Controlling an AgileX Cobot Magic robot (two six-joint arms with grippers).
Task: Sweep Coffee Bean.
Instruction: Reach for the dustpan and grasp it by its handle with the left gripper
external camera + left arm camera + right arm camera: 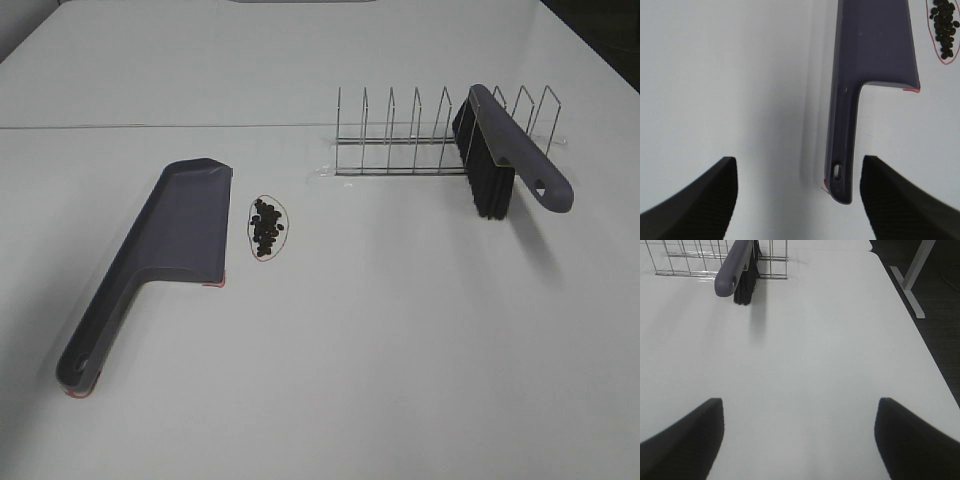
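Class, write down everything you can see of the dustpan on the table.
The dustpan is grey-purple and looks like smooth plastic: a long shallow tray with a low raised rim, continuing into a straight handle with a small hanging hole at its end. It lies flat on the white table, handle toward the near edge, just left of the coffee beans without touching them. Thin red marks show at one corner and the handle end. Nothing grips it.

A white tabletop (400,330) carries a grey dustpan (170,240) lying flat on the left. Just beside its open edge, a cluster of dark coffee beans (266,226) sits inside a thin red string loop (946,64). Farther back on the right stands a wire rack (400,170), with a grey brush (505,140) propped in it, bristles down.
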